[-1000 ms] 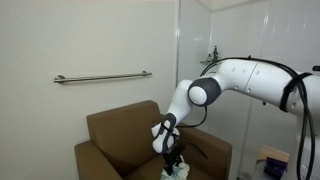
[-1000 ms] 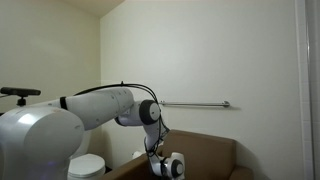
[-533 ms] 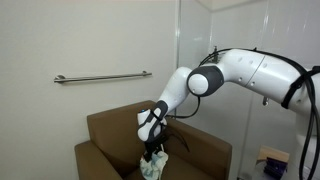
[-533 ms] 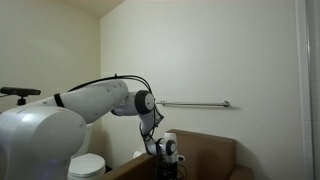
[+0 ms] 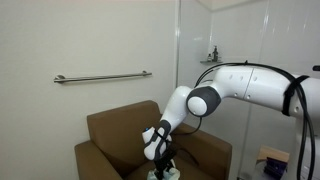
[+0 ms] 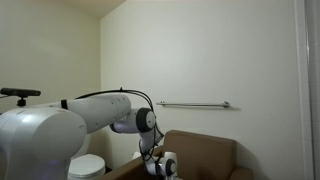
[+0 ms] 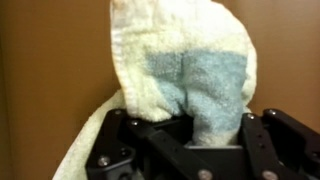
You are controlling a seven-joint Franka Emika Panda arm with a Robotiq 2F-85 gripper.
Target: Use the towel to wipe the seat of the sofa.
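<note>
Low over the sofa (image 5: 115, 130), in an exterior view, the arm (image 5: 240, 85) bends down, its gripper (image 5: 160, 162) in front of the backrest. In an exterior view the gripper (image 6: 160, 166) hangs low over the sofa seat. At the wrist, the jaws pinch the towel (image 7: 190, 70) tightly, with the brown seat (image 7: 40, 60) behind it.

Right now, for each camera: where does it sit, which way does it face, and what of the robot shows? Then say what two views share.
Exterior view: before the sofa, facing the wall rail; the arm bends down to it.
Exterior view: by the robot's base, looking along the arm toward the sofa.
Wrist view: above the jaws, looking at the gripped towel.
Both exterior views share rail and sofa.
</note>
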